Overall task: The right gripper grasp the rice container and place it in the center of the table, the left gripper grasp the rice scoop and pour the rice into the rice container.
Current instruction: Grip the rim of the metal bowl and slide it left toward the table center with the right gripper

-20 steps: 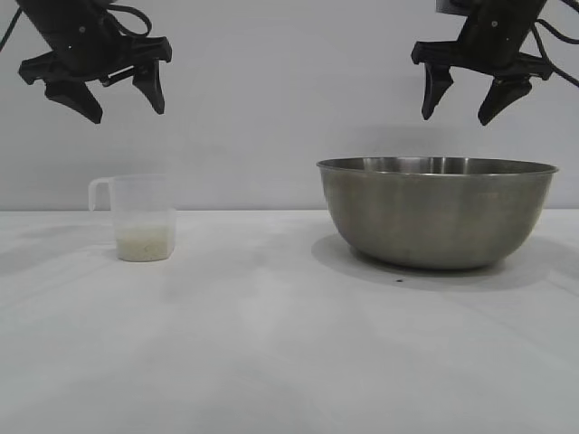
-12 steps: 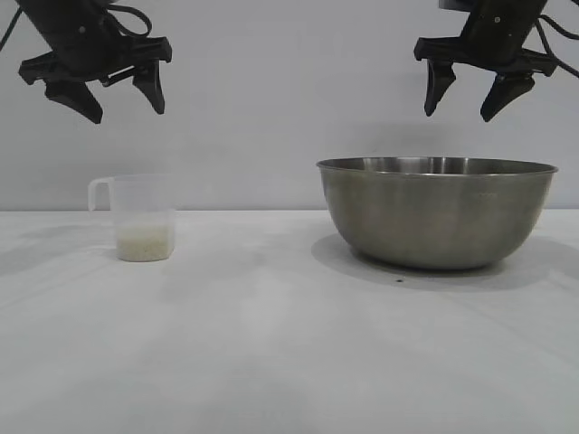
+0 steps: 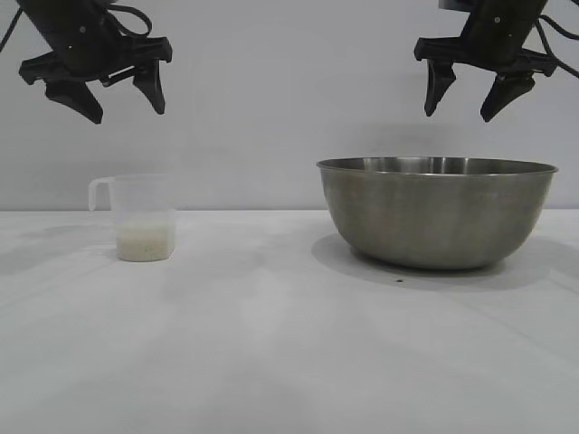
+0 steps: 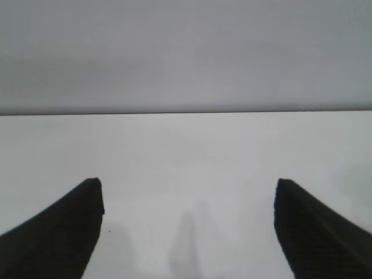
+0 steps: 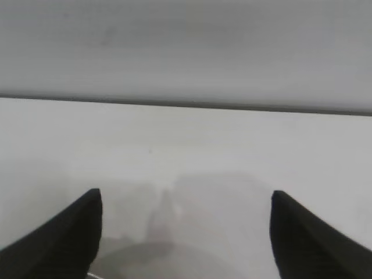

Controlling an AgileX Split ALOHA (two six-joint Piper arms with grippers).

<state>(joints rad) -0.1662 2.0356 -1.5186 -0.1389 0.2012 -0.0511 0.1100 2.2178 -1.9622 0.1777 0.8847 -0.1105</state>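
Observation:
The rice container [image 3: 437, 215], a wide steel bowl, stands on the white table [image 3: 271, 344] at the right. High above its rim hangs my right gripper [image 3: 460, 115], open and empty; the right wrist view shows its fingers wide apart [image 5: 184, 196] with a dim curve of the bowl [image 5: 154, 263] below. At the left stands the rice scoop [image 3: 143, 212], a clear cup with its handle pointing left and rice [image 3: 145, 241] in its bottom. Well above the scoop my left gripper [image 3: 127, 110] is open and holds nothing; the left wrist view shows only bare table between its fingers [image 4: 187, 186].
A plain grey wall rises behind the table. A tiny dark speck [image 3: 399, 280] lies on the table just in front of the bowl. Bare table stretches between the scoop and the bowl and across the whole front.
The right gripper has risen a little and shifted slightly right above the bowl. The left gripper, scoop and bowl have not moved.

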